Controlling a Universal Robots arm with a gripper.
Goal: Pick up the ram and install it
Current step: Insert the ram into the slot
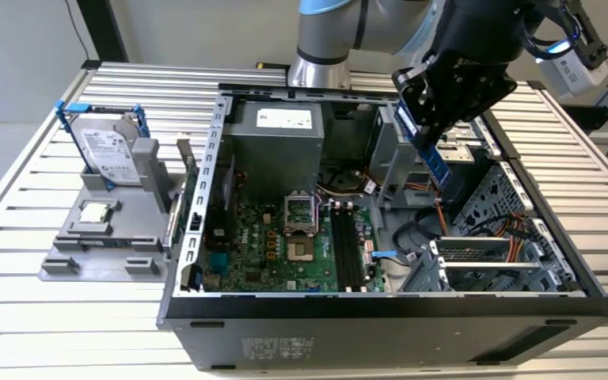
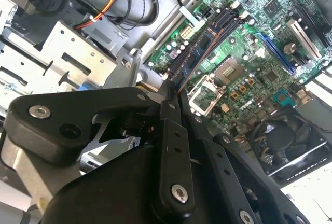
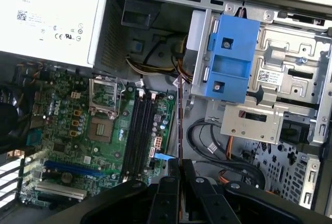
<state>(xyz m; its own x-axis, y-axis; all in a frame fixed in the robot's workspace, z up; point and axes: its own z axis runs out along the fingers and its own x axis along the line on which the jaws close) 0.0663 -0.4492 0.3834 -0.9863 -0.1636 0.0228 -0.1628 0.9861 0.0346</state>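
**Open computer case [image 1: 203, 237] on a slatted tabletop [image 1: 29, 332], with the gripper [image 1: 423, 127] suspended above its interior.** The jaws are clamped on the ram [image 1: 438, 165], which appears to be gripped near its middle. The stick hangs below them at a slight tilt, and most of its length is left free of the fingers.

The ram is held in the air over the drive-bay side of the case, toward the exterior view's right. It is apart from the memory slots [image 1: 347, 245] on the green motherboard [image 1: 272, 241], and nothing is touched by it.

In the first wrist view the ram [image 3: 178, 125] is seen edge-on as a thin line running out from between the jaws. It lies roughly parallel to the black memory slots [image 3: 141, 125] but is offset to one side of them, toward a blue drive bracket [image 3: 231, 58]. The parallel alignment is judged to suit seating in a slot. In the second wrist view the stick [image 2: 199, 55] is seen projecting over the motherboard [image 2: 254, 53].

The slots are judged to be unoccupied, so the pick is taken as done and the installation as not yet made. Outside the case, a hard drive [image 1: 108, 150] in a blue frame stands upright in a grey fixture [image 1: 98, 253], well clear of the work
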